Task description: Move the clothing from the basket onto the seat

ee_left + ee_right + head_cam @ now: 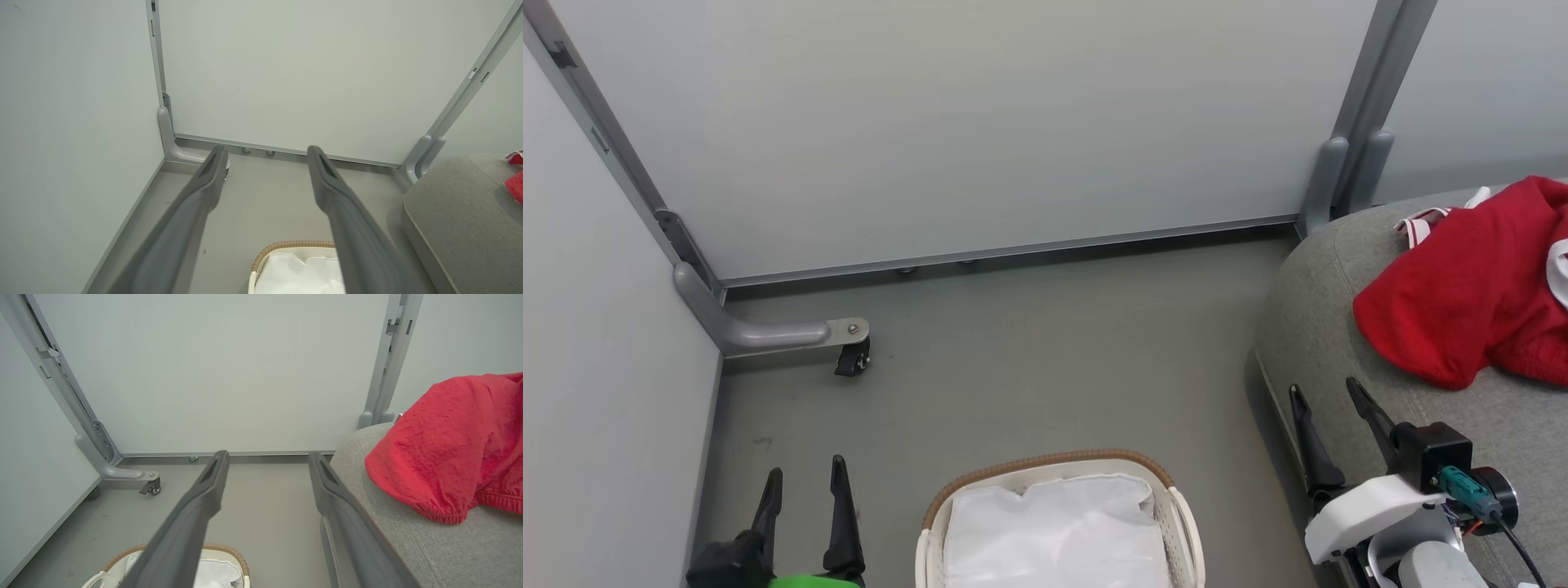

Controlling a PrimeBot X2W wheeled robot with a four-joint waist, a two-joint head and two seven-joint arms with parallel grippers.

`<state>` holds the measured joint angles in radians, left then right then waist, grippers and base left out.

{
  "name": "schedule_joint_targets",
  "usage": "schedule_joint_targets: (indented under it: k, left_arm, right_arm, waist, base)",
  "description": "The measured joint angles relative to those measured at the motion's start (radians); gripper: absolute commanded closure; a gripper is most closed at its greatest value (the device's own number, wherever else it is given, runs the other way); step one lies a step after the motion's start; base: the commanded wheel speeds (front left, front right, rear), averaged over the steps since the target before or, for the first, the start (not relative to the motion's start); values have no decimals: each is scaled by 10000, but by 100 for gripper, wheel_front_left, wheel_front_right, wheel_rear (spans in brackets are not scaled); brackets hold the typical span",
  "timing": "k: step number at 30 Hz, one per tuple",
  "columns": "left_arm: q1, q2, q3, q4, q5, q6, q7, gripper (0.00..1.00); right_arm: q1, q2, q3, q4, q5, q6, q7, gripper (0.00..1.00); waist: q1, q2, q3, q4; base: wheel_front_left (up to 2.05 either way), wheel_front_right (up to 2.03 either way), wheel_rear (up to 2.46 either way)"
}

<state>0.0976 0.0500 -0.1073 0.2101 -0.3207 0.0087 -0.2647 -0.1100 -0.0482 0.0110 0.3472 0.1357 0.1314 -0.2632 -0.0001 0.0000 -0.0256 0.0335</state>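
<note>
The red clothing (1470, 298) with white trim lies in a heap on the grey seat (1331, 327) at the right; it also appears as clothing (445, 445) on the seat (429, 547) in the right wrist view. The white basket (1180, 523) with its brown rim stands on the floor at the bottom centre, showing just its white liner (1054, 531). My left gripper (803, 476) is open at the lower left, to the left of the basket, holding nothing. My right gripper (1325, 390) is open beside the seat's near edge, holding nothing.
Pale partition walls close off the left and back, with grey posts in the corners. A metal foot with a castor (854, 359) sticks out from the left corner onto the grey floor (1045, 367) between basket and wall.
</note>
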Motion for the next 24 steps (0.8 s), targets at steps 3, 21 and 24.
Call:
schedule_joint_targets:
  k: [3,21,24]
  left_arm:
    - [-1,0,-13,58,19,0,0,0]
    - [6,-27,148,719,-1271,-102,407,100]
    - [-21,-27,236,709,-1814,-184,541,100]
  right_arm:
    - [0,0,10,-17,35,0,0,0]
    - [335,109,-58,454,1530,0,447,100]
    - [334,109,-96,378,2134,0,598,100]
  waist:
    - [0,0,-4,2]
    - [0,0,13,1]
    - [0,0,21,-9]
  base:
    - [0,0,0]
    - [0,0,0]
    - [0,0,0]
